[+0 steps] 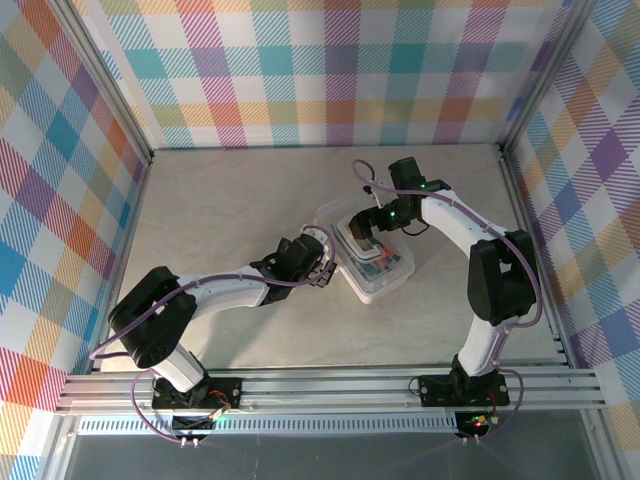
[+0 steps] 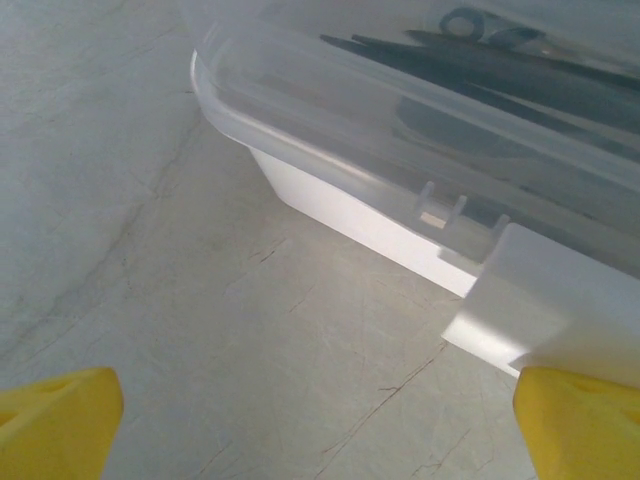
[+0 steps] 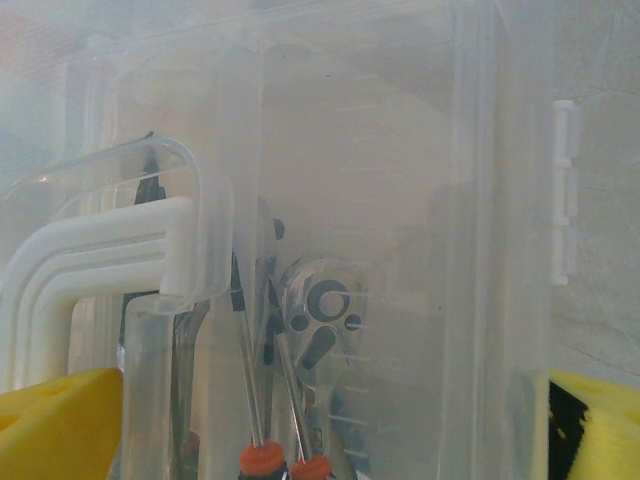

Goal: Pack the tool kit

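- Top: the box [image 1: 375, 262] is sitting right of table centre; a shove risks sliding it.
- Left wrist: left gripper [image 2: 320, 430] is gaping empty by the latch [image 2: 560, 300]; you're risking clipping it.
- Right wrist: right gripper [image 3: 320, 430] is gaping empty over the lid [image 3: 400, 150], risking snagging the handle [image 3: 90, 260].

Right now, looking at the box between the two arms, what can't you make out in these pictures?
- Tools in the box: too small in the top view, and partly under the right gripper.
- Same tools, left wrist view: only dark shapes through the cloudy lid, cut off by the top edge.
- Screwdrivers, right wrist view: handles cut off by the bottom edge.
- Latch, left wrist view: cut by the right edge; fastened or not, unclear.
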Controlling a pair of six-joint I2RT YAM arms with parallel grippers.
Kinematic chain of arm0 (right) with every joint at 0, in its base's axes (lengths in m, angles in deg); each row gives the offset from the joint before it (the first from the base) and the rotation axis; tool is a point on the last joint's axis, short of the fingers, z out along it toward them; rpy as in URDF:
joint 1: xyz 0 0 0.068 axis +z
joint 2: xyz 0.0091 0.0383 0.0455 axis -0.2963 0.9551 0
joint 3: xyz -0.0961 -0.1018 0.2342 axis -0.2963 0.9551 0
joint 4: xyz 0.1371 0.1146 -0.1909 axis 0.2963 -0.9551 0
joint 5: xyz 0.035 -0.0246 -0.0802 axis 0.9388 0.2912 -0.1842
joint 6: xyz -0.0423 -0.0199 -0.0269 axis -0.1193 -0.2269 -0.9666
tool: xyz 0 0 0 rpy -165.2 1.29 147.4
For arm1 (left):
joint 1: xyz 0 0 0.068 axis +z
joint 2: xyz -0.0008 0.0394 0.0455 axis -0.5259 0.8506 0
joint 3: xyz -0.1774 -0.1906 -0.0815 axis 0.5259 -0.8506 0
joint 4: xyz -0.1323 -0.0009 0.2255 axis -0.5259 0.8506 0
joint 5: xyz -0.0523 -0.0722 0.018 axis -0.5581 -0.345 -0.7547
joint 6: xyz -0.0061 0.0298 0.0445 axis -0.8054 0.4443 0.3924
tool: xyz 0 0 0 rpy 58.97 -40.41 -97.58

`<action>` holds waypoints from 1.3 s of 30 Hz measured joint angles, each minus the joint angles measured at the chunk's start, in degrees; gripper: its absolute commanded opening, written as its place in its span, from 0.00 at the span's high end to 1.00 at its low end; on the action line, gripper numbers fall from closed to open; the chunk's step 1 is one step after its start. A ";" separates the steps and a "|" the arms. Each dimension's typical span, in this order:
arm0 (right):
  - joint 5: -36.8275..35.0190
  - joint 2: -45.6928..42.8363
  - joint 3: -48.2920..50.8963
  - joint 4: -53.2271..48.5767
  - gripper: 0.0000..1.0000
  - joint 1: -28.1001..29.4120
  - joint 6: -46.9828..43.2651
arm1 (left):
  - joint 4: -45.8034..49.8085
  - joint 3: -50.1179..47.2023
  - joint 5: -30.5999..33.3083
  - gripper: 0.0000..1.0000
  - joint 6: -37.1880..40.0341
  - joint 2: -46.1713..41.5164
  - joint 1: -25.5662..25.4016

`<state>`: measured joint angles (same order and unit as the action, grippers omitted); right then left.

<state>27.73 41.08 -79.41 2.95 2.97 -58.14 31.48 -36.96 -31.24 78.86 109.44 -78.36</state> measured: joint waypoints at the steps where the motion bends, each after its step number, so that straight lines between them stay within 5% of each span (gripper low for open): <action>1: 0.00 0.00 0.00 0.00 0.01 0.00 0.00 | 0.07 0.07 -0.02 0.00 0.02 0.11 0.07; 39: 1.44 -1.31 1.75 1.73 0.01 -0.59 0.66 | -2.97 2.05 -4.20 0.01 -2.64 10.08 1.31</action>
<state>29.17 39.77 -77.66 4.68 2.38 -57.48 28.51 -34.91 -35.44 76.21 119.52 -77.05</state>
